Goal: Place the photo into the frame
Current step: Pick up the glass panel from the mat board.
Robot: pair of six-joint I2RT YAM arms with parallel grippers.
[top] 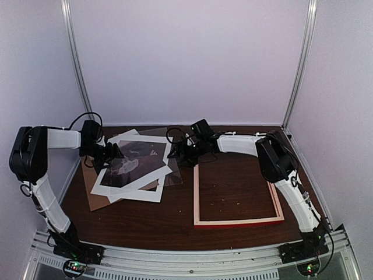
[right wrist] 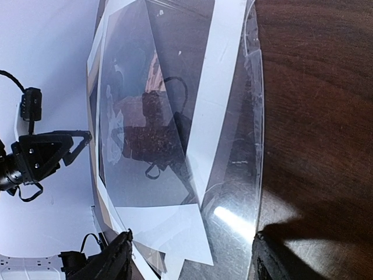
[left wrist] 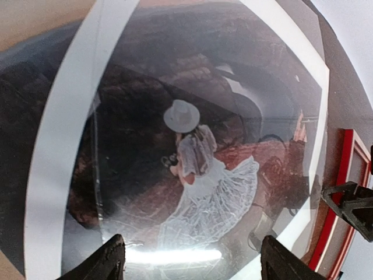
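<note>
The photo (top: 135, 158), dark with a white-dressed figure, lies in a pile at the table's left, under a clear sheet (top: 172, 173). It fills the left wrist view (left wrist: 198, 169), ringed by a white border. My left gripper (top: 114, 154) is open and empty just above the photo's left part; its tips show in the left wrist view (left wrist: 192, 265). My right gripper (top: 180, 153) is open and empty over the clear sheet's right edge (right wrist: 256, 128). The frame (top: 197, 198) lies flat at the right, pale back up, red outer edge showing. It is apart from both grippers.
A white mat (top: 140, 193) and a brown backing board (top: 95, 199) lie skewed under the pile. The frame's red edge (left wrist: 344, 192) shows in the left wrist view. Bare dark table (top: 233, 186) shows inside the frame. White walls enclose the back and sides.
</note>
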